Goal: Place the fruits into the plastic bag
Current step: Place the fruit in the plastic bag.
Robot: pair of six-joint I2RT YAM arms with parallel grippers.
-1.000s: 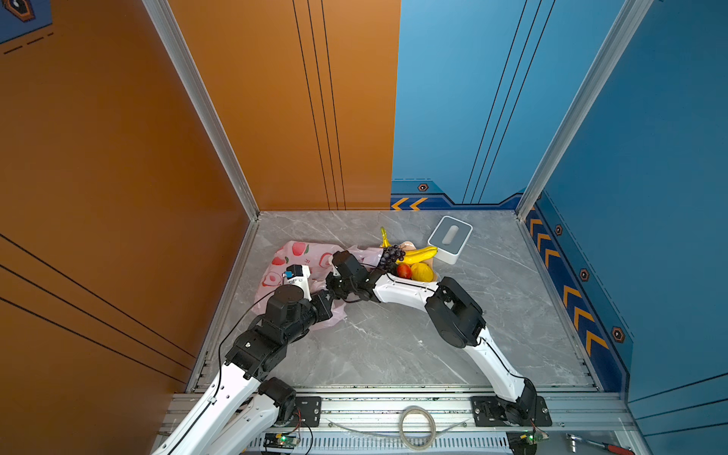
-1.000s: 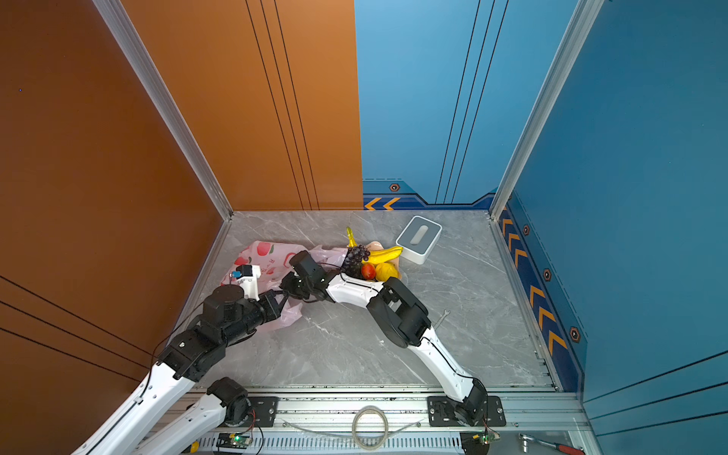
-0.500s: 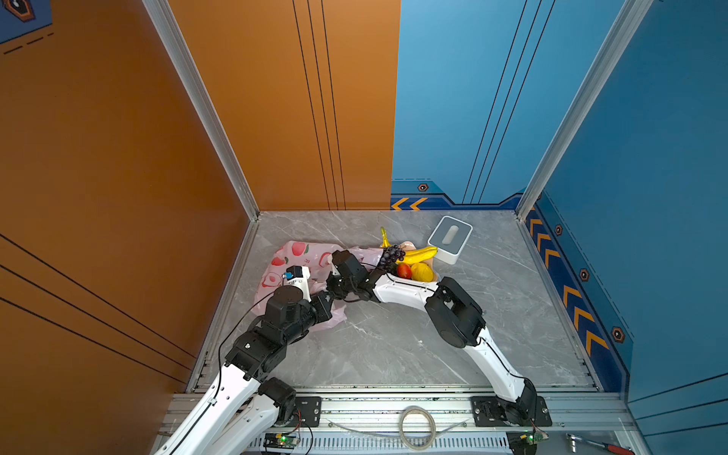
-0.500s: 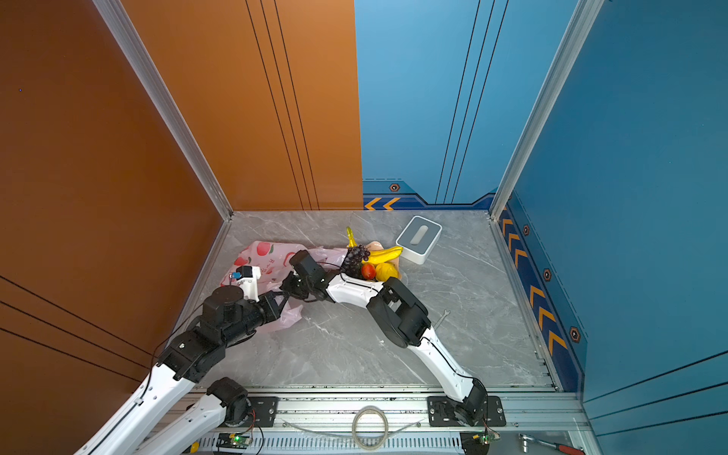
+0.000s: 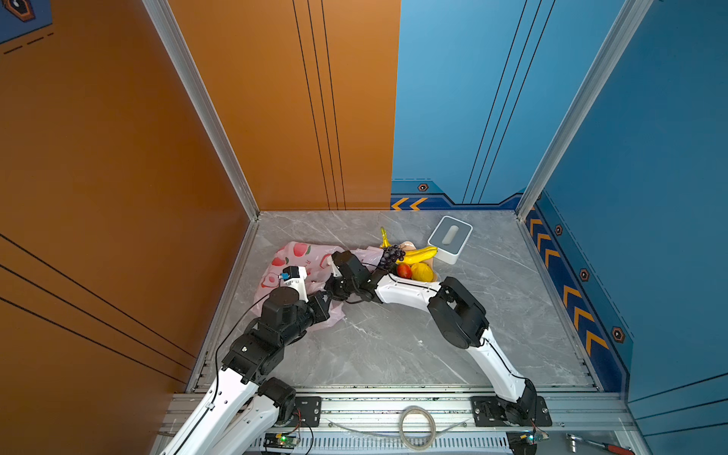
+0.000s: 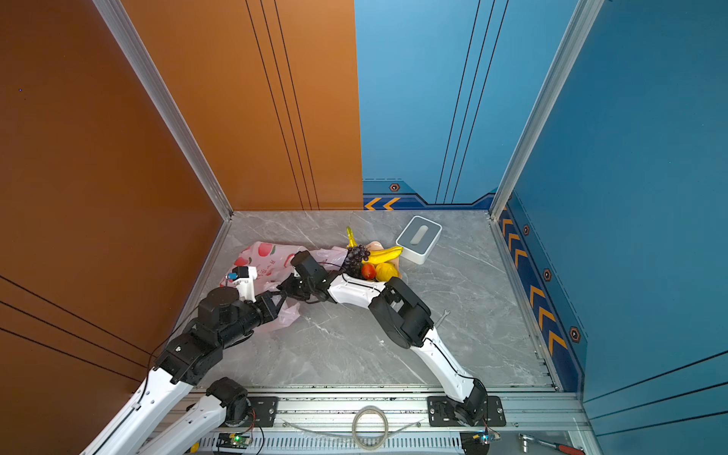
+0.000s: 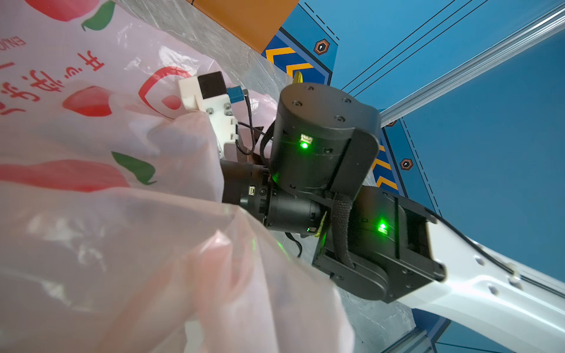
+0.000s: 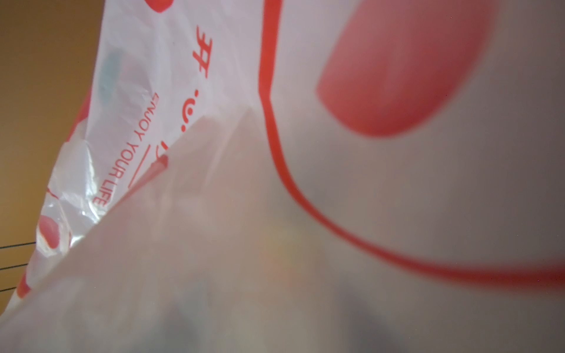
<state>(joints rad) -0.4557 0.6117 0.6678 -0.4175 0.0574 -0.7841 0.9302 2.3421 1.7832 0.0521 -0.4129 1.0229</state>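
Left wrist: right arm point(image 7: 324, 143) reaches into plastic bag point(image 7: 122, 244).

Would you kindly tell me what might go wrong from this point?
The right gripper is tucked into the plastic bag; withdrawing may drag the film. The left gripper sits very close, so the two could collide. The right forearm lies beside the grapes and might knock them.

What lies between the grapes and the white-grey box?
A yellow banana lies between the grapes and the box, with its tip pointing toward the box. Both top views show this.
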